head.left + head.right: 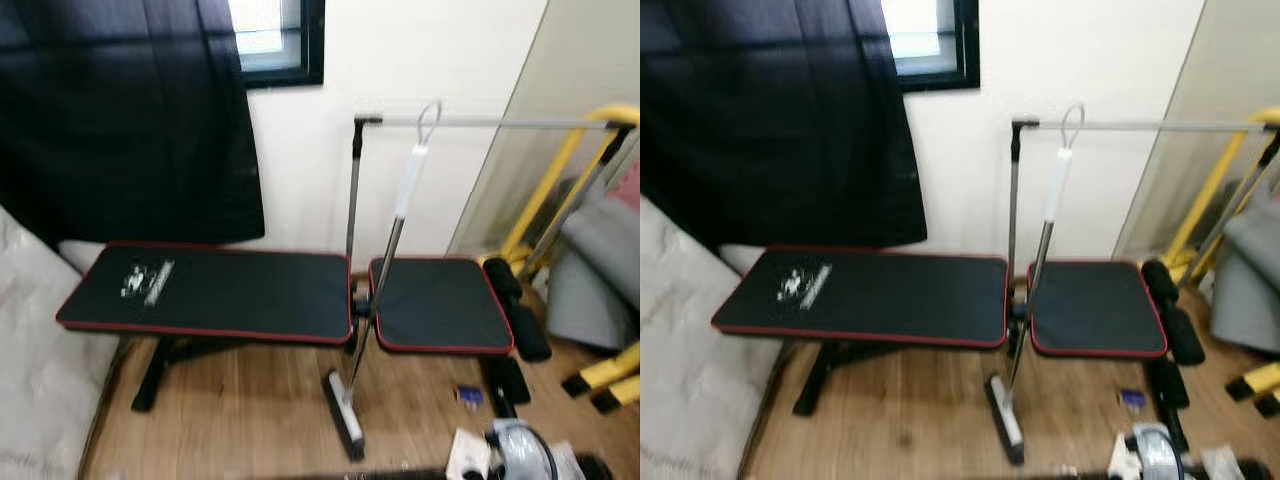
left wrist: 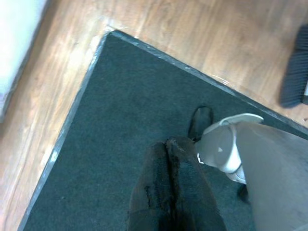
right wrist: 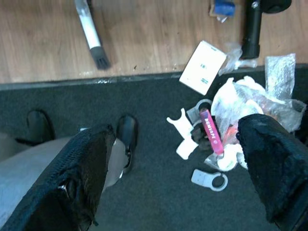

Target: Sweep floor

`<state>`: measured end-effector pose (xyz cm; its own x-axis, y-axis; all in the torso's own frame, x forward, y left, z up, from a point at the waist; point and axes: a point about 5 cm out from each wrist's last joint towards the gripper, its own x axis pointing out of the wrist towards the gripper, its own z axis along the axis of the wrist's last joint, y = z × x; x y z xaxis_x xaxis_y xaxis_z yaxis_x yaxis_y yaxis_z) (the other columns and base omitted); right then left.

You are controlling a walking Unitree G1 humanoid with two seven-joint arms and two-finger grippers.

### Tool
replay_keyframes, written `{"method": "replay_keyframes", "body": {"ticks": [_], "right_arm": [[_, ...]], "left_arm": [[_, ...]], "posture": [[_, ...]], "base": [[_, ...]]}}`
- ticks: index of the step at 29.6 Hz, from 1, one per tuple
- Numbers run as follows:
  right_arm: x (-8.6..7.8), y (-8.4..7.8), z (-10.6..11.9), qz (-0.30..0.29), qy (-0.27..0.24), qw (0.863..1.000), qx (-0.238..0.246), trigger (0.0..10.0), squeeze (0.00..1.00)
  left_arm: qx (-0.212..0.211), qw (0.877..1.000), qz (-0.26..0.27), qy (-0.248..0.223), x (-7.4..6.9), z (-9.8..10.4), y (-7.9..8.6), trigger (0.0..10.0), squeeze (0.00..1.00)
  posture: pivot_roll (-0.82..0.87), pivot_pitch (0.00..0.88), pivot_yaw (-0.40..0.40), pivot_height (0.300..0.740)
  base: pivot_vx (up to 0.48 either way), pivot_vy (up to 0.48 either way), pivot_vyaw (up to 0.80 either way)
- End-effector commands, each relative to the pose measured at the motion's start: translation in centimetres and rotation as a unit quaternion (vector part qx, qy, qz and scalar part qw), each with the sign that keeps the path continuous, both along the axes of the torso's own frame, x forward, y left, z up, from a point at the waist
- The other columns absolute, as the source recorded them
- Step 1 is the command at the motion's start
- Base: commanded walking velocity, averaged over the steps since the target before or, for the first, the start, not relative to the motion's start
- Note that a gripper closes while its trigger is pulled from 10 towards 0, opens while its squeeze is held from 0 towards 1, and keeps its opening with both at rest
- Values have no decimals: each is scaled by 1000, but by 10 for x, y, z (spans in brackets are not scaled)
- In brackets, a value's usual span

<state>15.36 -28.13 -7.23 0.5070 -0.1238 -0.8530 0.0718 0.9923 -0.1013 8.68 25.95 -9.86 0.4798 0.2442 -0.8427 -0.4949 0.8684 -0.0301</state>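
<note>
Dim indoor light, bright window point(image 1: 262, 35) glare, soft blur throughout.

Both arms hang low, claws pointed down

The left claw point(image 2: 168, 183) has its two black fingers pressed together. The right claw point(image 3: 178, 168) is spread wide, one finger point(image 3: 84, 168) at each side of its wrist view.
</note>
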Motion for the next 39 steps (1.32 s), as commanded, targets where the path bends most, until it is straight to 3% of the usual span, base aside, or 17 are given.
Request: {"method": "replay_keyframes", "body": {"ticks": [1,10,17,25,27,28,29,30,32,36,39], "right_arm": [[-2,-2,0,5,3,1000,-5,10000,0],[2,2,0,5,-6,1000,4,10000,0],[12,6,3,0,-19,1000,3,10000,0],[19,-2,9,-7,-31,999,-8,10000,0],[21,4,7,-2,-35,999,-3,10000,0],[21,4,7,-2,-35,999,-3,10000,0],[21,11,5,3,-36,999,3,10000,0],[21,11,5,3,-36,999,3,10000,0],[19,14,3,3,-35,999,5,10000,0],[-9,19,-10,-7,-3,1000,12,10000,0],[-21,19,-14,-11,11,1000,10,10000,0]], "left_arm": [[-26,1000,-9,-4,-6,-2,-2,10000,0],[-31,999,2,-8,-7,-2,-4,10000,0],[-42,999,-19,-14,6,-5,-26,10000,0],[-21,999,-22,-27,17,0,-14,10000,0],[-8,998,-36,-42,41,8,-10,10000,0],[-8,998,-36,-42,41,8,-10,10000,0],[1,997,-52,-51,58,13,-10,10000,0],[1,997,-52,-51,58,13,-10,10000,0],[2,997,-56,-52,59,14,-11,10000,0],[4,994,-101,-42,56,11,-17,10000,0],[0,994,-101,-37,52,9,-19,10000,0]], "posture": [[-17,47,-25,740],[-19,40,-34,740],[-21,15,-45,740],[-5,0,-40,740],[3,0,-33,740],[3,0,-33,740],[6,0,-20,740],[6,0,-20,740],[6,7,-9,740],[6,23,7,740],[-4,26,18,740]], "base": [[0,0,0],[0,0,0],[0,0,0],[0,0,0],[0,0,0],[0,0,0],[0,0,0],[0,0,0],[0,0,0],[0,0,0],[0,0,0]]}}
